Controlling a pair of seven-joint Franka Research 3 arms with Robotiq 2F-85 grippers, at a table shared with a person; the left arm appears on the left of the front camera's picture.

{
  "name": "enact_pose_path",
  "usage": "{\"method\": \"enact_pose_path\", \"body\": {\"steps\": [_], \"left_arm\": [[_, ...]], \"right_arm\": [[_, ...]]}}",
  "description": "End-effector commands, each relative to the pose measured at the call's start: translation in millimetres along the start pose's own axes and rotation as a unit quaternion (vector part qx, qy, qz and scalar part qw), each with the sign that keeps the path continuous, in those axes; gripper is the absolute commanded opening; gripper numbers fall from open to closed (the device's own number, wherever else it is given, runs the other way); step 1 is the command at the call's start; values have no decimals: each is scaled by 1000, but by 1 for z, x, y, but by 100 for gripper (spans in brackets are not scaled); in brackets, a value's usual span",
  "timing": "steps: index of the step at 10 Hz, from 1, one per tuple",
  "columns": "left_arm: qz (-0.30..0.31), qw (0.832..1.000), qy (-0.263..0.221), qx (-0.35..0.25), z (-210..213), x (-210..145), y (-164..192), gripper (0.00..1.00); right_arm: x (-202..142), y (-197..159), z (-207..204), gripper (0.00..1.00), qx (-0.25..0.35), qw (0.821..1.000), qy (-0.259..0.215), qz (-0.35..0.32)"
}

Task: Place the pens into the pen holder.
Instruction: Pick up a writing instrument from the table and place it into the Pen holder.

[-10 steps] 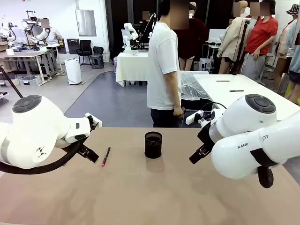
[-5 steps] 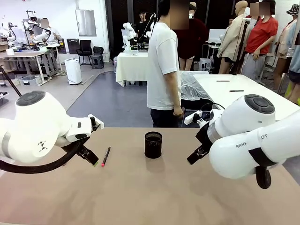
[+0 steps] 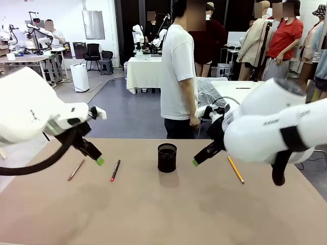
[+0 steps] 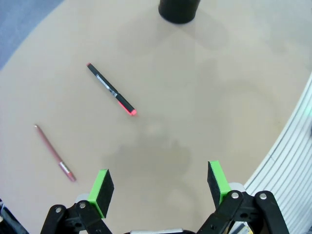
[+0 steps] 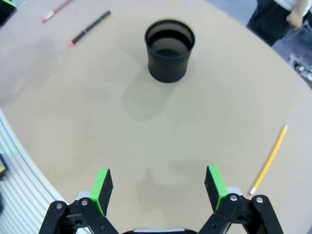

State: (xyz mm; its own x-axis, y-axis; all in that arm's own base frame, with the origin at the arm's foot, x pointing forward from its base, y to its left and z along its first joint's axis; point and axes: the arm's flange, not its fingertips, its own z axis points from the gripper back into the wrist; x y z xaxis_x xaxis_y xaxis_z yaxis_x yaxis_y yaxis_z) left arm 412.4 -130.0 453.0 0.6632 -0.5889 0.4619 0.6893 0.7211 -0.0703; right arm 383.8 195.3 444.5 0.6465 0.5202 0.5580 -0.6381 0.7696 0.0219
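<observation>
The black mesh pen holder [image 3: 167, 157] [image 5: 169, 50] [image 4: 179, 9] stands upright at the table's middle and looks empty inside. A black pen with a red tip [image 3: 115, 170] [image 4: 111, 89] [image 5: 90, 28] lies left of it. Farther left lies a brownish-pink pen [image 3: 76, 169] [image 4: 54, 153] [image 5: 57, 9]. A yellow pencil [image 3: 235, 169] [image 5: 269, 158] lies right of the holder. My left gripper [image 3: 99, 161] [image 4: 160, 185] hovers open above the table between the two left pens. Above the table between holder and yellow pencil, my right gripper [image 3: 195, 163] [image 5: 159, 183] hangs open. Neither holds anything.
A person in a white shirt [image 3: 177, 71] stands at the table's far edge behind the holder. The brown tabletop [image 3: 163, 214] is bare toward the near side. Other tables and people stand farther back.
Both arms have lifted and swung, uncovering the brownish-pink pen at left and the yellow pencil at right. The pens and holder have stayed put.
</observation>
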Motion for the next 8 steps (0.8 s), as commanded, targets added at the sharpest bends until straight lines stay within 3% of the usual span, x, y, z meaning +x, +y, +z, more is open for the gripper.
{"method": "enact_pose_path", "body": {"steps": [1,5,8], "left_arm": [[-16,999,-39,-33,24,4,21,100],[-52,991,-103,-68,109,17,78,100],[-86,985,-143,-50,151,11,91,100]], "right_arm": [[10,-14,47,100,48,999,-4,18],[21,-51,138,100,51,998,-14,19],[26,-99,193,100,50,998,-21,11]]}}
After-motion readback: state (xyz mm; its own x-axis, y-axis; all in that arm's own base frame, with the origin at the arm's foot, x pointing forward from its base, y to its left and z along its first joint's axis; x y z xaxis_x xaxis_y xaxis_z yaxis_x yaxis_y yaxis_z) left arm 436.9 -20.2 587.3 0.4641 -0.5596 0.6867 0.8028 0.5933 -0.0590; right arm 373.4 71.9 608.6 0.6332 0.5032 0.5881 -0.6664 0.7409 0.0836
